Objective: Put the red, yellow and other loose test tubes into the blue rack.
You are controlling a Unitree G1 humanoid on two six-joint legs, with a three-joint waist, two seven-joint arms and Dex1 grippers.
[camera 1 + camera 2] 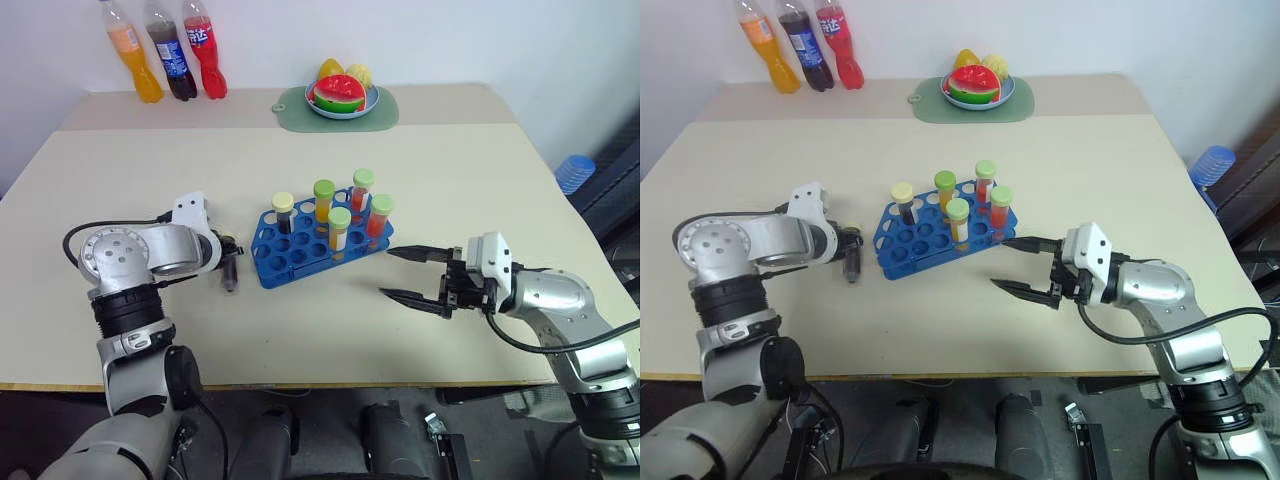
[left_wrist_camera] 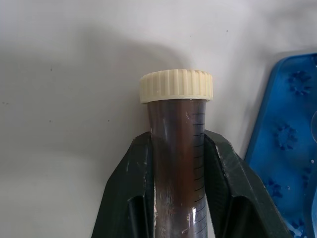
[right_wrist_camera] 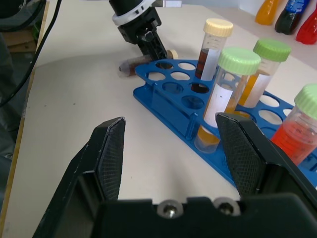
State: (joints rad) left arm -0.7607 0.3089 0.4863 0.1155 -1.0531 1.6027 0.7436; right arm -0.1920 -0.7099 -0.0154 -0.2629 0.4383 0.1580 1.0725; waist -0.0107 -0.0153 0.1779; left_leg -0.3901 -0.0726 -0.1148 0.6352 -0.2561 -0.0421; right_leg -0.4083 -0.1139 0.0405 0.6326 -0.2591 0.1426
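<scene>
Five tubes stand in the rack (image 1: 320,243); one more, the brown tube (image 1: 230,270) w/ cream cap, lies on the table (image 1: 300,330) just left of the rack. Left end effector (image 1: 228,262) is pinched on that brown tube; wrist view shows both fingers (image 2: 136,188) pressed against the tube sides, cap sticking out past the tips, rack edge just beside. In the rack, l to r: cream-cap tube (image 1: 283,212) w/ dark liquid, green-cap tube (image 1: 323,204) w/ orange-yellow, green-cap tube (image 1: 339,230) w/ yellow at front, then two green-cap red tubes (image 1: 362,193) and (image 1: 380,220). Right end effector (image 1: 405,273) is spread, nothing between its fingers, hanging above the table near the rack's right end, pointing toward it. Far edge of table: 3 soda bottles (image 1: 165,50) at left, fruit plate (image 1: 342,98) on a green mat in the middle.
</scene>
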